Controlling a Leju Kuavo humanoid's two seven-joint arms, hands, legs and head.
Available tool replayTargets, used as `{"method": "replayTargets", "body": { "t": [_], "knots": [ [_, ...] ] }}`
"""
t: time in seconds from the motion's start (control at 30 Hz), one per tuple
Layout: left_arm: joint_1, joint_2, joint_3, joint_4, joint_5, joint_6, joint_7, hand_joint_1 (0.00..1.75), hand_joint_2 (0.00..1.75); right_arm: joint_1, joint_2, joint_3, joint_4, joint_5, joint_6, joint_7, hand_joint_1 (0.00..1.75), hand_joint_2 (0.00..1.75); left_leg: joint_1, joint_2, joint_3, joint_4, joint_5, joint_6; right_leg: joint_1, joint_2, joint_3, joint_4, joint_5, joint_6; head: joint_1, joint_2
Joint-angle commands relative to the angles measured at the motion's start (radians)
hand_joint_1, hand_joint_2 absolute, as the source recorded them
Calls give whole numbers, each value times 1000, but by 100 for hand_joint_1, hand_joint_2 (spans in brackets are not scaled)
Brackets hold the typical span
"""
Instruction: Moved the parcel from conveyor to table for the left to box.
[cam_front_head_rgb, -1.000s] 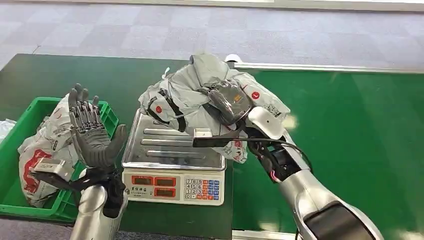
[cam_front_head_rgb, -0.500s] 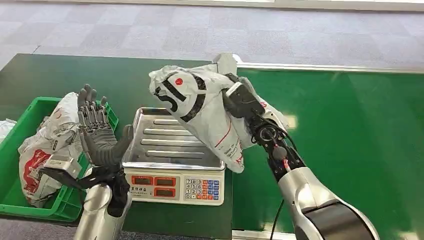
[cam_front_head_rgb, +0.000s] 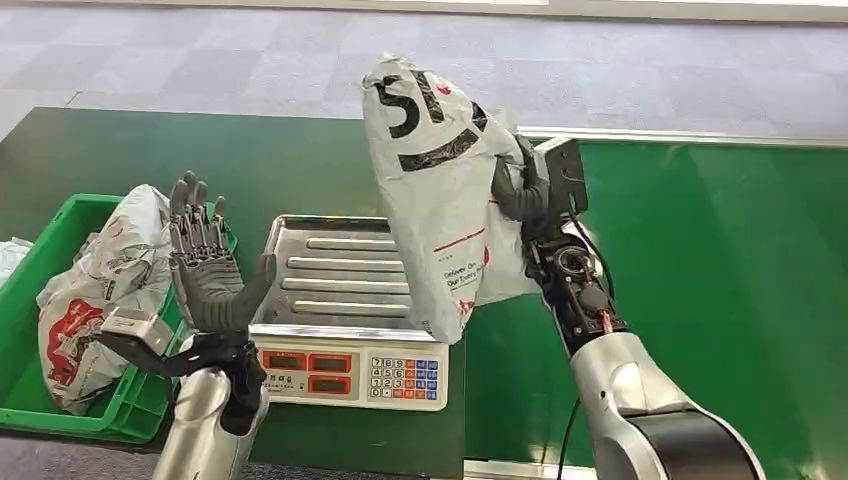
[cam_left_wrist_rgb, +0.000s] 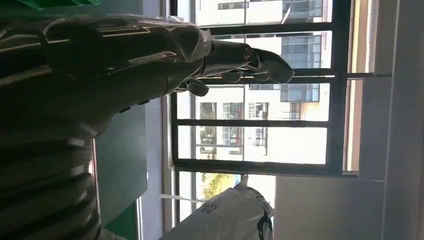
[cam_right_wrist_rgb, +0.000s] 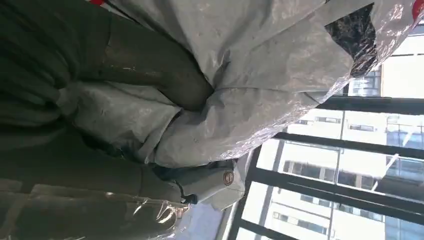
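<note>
My right hand (cam_front_head_rgb: 520, 187) grips a grey-white plastic parcel (cam_front_head_rgb: 432, 195) with black lettering and holds it upright in the air, above the right side of the scale's steel tray (cam_front_head_rgb: 345, 278). The right wrist view is close on the parcel (cam_right_wrist_rgb: 260, 70), with my thumb (cam_right_wrist_rgb: 150, 65) pressed into its crumpled wrap. My left hand (cam_front_head_rgb: 208, 270) is raised palm-up with fingers apart, holding nothing, between the green box (cam_front_head_rgb: 45, 262) and the scale. In the left wrist view, the left hand (cam_left_wrist_rgb: 150, 55) points at a window and the parcel (cam_left_wrist_rgb: 225, 217) shows past it.
An electronic scale (cam_front_head_rgb: 348, 375) with red displays and a keypad stands on the dark table (cam_front_head_rgb: 100, 150). The green box holds another white and red parcel (cam_front_head_rgb: 95, 290). The green conveyor (cam_front_head_rgb: 720, 280) runs to the right. Grey carpet lies beyond.
My right hand has raised the parcel a little and turned it upright, so it now hangs tall above the tray's right side. My left hand has edged slightly toward the scale.
</note>
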Motion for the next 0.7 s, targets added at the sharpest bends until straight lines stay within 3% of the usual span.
{"method": "replayTargets", "body": {
  "t": [0.03,0.2,0.27,0.4,0.47,0.57,0.7],
  "knots": [
    [-29,8,-8,60,4,-2,1,0,175,-43,-10,-35,65,-4,5,6,175,175,0,-1,0,0,0,1,0,-2,1,0,0,-1,0,0],
    [-37,6,-14,74,-2,-7,1,0,175,-49,-7,-88,120,-115,58,98,175,175,0,-2,2,-1,1,3,1,-4,3,-1,0,-4,0,0],
    [-51,4,-19,96,0,-13,1,0,175,-56,-9,-113,159,-170,104,177,175,175,0,-2,0,0,1,1,0,-3,1,0,0,-1,0,0],
    [-99,2,-51,168,4,-32,1,0,175,-33,-40,-141,240,-306,277,450,175,175,0,-4,2,-1,1,2,0,-5,3,-1,0,-2,0,0],
    [-110,-1,-59,181,3,-37,1,0,175,-11,-51,-140,260,-332,362,505,175,175,0,-5,2,-1,1,1,1,-6,4,-2,0,-2,0,0],
    [-115,-2,-67,189,2,-49,1,0,175,24,-56,-70,257,-313,534,515,175,175,0,-5,3,-2,1,2,1,-6,5,-3,0,-2,0,0],
    [-107,-1,-62,180,2,-50,1,0,175,19,-29,6,245,-299,642,486,175,175,0,-1,3,-2,0,2,1,-2,3,-2,0,-2,0,0]
  ]
}}
